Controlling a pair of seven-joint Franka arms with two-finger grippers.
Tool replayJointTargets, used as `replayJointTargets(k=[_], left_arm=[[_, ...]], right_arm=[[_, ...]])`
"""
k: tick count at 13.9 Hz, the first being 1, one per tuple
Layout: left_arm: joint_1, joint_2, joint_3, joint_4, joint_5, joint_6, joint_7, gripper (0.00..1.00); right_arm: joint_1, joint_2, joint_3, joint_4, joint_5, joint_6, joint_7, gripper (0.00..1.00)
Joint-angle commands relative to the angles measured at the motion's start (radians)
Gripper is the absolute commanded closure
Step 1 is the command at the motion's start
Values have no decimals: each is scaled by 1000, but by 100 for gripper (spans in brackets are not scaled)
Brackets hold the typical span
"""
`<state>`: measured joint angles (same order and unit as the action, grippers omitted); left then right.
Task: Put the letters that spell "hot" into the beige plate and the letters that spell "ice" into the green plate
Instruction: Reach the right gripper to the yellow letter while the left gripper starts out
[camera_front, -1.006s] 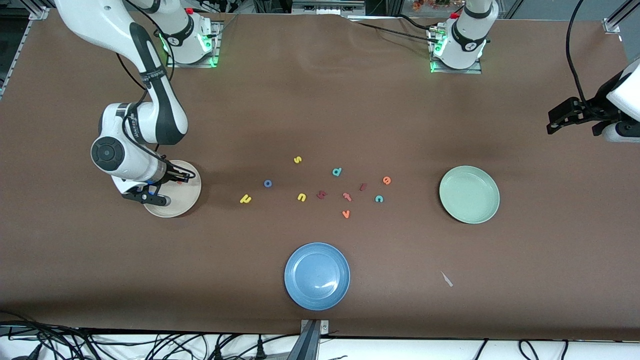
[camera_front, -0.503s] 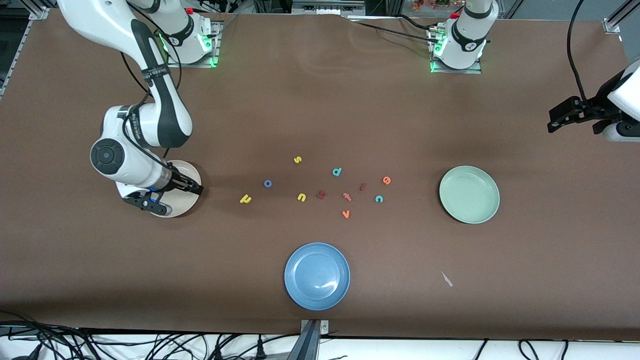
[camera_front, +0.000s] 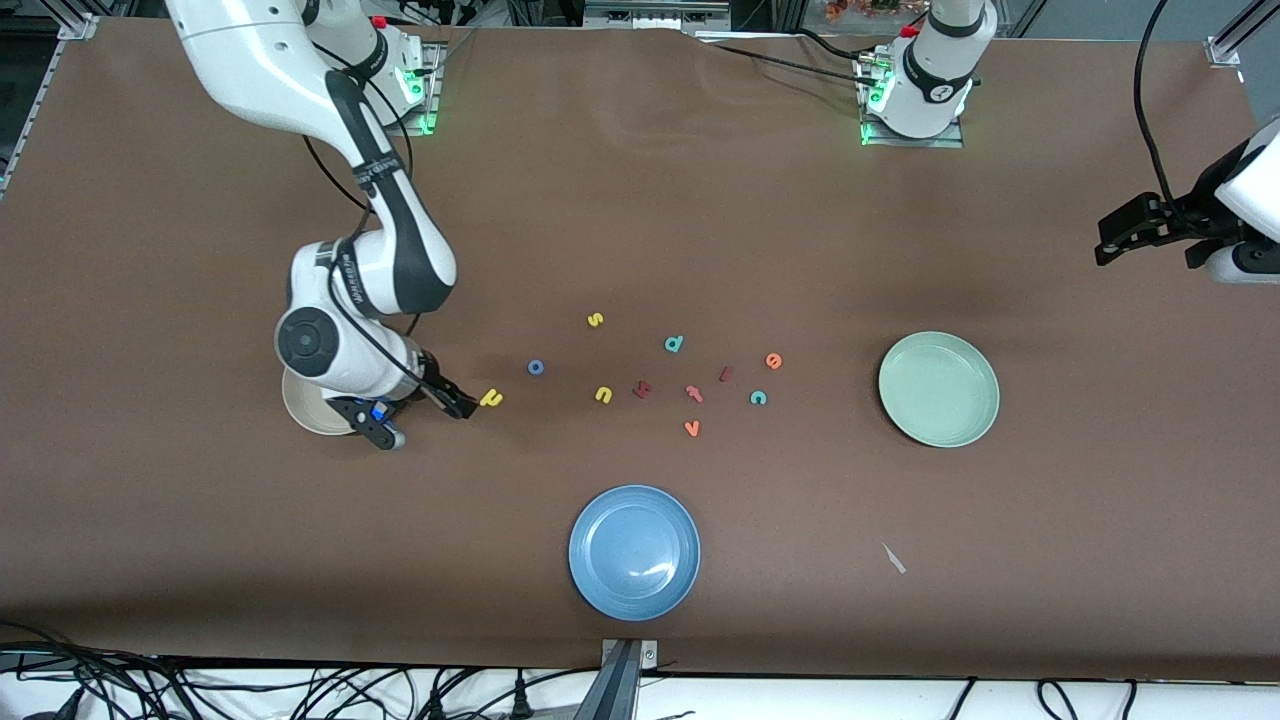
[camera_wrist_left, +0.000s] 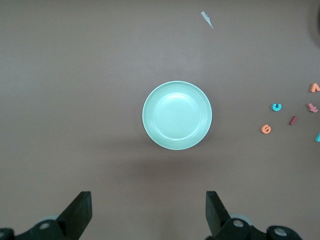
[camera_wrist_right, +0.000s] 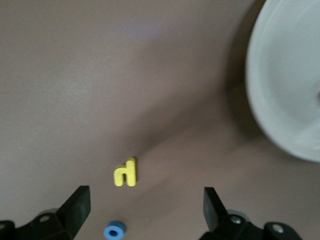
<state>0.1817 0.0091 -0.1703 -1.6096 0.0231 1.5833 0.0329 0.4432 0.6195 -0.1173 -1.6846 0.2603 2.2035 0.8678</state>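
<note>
My right gripper (camera_front: 420, 420) hangs open and empty over the table between the beige plate (camera_front: 303, 410) and the yellow h (camera_front: 490, 398). In the right wrist view the h (camera_wrist_right: 125, 172) and the blue o (camera_wrist_right: 114, 231) lie just ahead of the open right gripper (camera_wrist_right: 145, 210), with the beige plate's rim (camera_wrist_right: 285, 85) off to one side. The arm hides most of that plate. The dark red i (camera_front: 726, 374), orange e (camera_front: 773, 360) and teal c (camera_front: 758, 398) lie beside the green plate (camera_front: 938, 388). My left gripper (camera_front: 1103, 243) waits open, high at the left arm's end.
Loose letters lie mid-table: a yellow s (camera_front: 595, 320), a yellow arch (camera_front: 603, 394), a teal d (camera_front: 674, 344), a dark red angular letter (camera_front: 643, 389), a reddish-orange t (camera_front: 694, 393) and an orange v (camera_front: 691, 428). A blue plate (camera_front: 634, 551) sits nearest the front camera.
My right gripper has left the beige plate and swung toward the yellow h, fingers spread. The left arm has stayed put.
</note>
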Motion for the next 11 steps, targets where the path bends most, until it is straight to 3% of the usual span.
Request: replayJointTargets(k=[1, 8, 11], left_arm=[[7, -1, -6, 13, 6, -17, 25, 0], [-10, -1, -20, 14, 6, -31, 25, 0], [-56, 34, -80, 14, 17, -45, 15, 0]], right_arm=[[38, 52, 2, 40, 8, 24, 92, 0], [58, 98, 2, 40, 5, 93, 117, 0], [58, 111, 2, 40, 4, 113, 112, 1]])
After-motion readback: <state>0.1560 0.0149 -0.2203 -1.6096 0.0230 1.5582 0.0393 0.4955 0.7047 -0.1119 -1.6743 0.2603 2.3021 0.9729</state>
